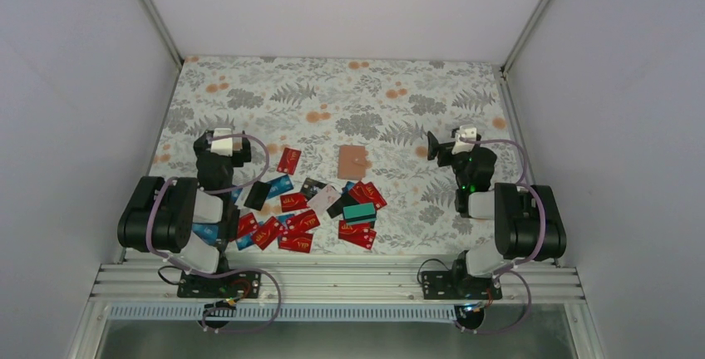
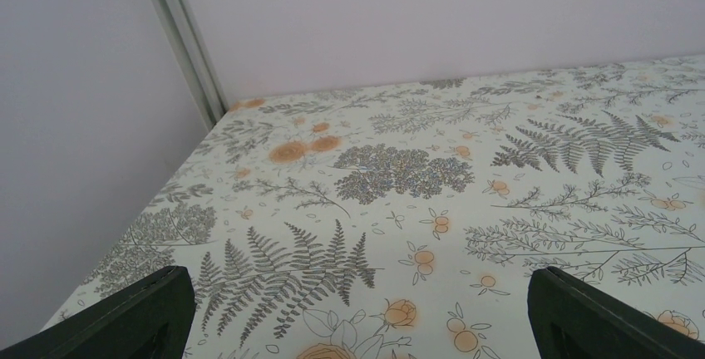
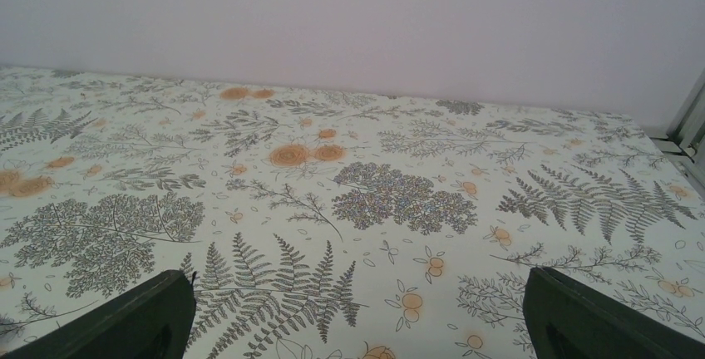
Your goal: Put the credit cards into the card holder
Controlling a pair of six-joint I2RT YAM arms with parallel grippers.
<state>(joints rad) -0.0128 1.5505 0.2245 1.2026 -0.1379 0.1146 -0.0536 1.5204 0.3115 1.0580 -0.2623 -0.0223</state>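
Note:
In the top view the tan-brown card holder (image 1: 352, 161) lies closed on the patterned table, mid-way between the arms. Many credit cards (image 1: 309, 209) lie scattered in front of it, mostly red, with blue, black, one teal (image 1: 359, 212) and one pale card (image 1: 322, 199); one red card (image 1: 288, 160) lies apart to the left. My left gripper (image 1: 223, 145) is open and empty, left of the cards. My right gripper (image 1: 449, 148) is open and empty, right of the holder. Both wrist views show only spread fingertips (image 2: 125, 317) (image 3: 125, 317) over bare tablecloth.
White walls with metal corner posts (image 2: 184, 43) enclose the table on three sides. A metal rail (image 1: 332, 280) with the arm bases runs along the near edge. The fern-and-flower tablecloth (image 1: 349, 93) stretches behind the cards.

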